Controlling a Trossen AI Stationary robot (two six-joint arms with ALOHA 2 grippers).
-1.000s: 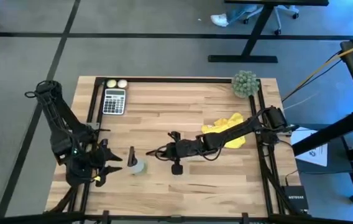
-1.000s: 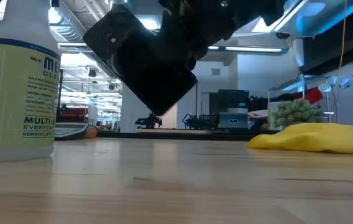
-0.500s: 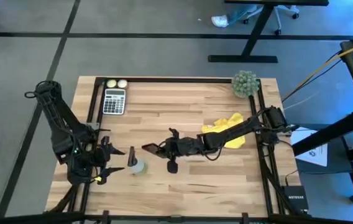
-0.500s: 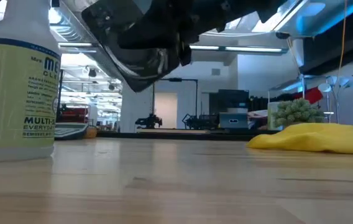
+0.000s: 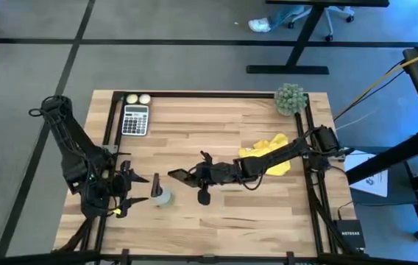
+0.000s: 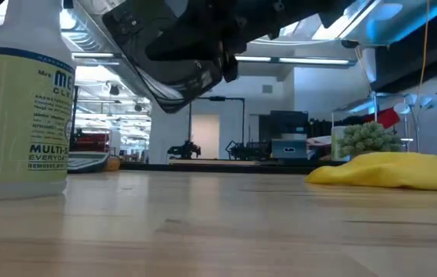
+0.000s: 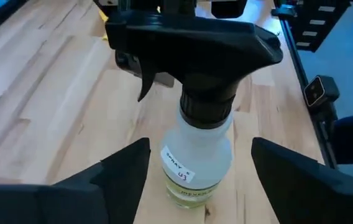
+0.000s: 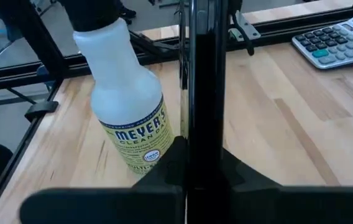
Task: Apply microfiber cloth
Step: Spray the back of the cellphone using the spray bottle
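The yellow microfiber cloth (image 5: 266, 153) lies crumpled on the table's right half (image 6: 395, 169), partly under my right arm. No gripper touches it. My right gripper (image 5: 194, 177) hovers over the table's middle, shut on a black smartphone (image 8: 204, 74), which shows as a dark slab high in the low view (image 6: 172, 54). A spray bottle (image 5: 163, 196) stands upright on its base just left of the phone. My left gripper (image 7: 198, 186) is open at the bottle, one finger on either side of its body (image 7: 198, 155), with gaps showing. My right gripper pinches the smartphone between its two fingers (image 8: 170, 171), one on each flat face, at the end nearer the arm (image 8: 204, 155). The fingers reach roughly level from the table's right side, along the phone. The phone sticks out toward the bottle, turned on edge, lifted clear of the table.
A calculator (image 5: 135, 119) and two pale balls (image 5: 137, 99) sit at the far left corner. A green spiky ball (image 5: 290, 99) sits at the far right corner. A black frame rail (image 5: 110, 125) runs along the table's left side. Bare wood lies along the near edge.
My right gripper has shifted a little toward the table's left, nearer the spray bottle, and rolled. The phone has turned from a tilted, face-showing pose to a flatter one, higher in the low view. My left gripper has edged toward the bottle.
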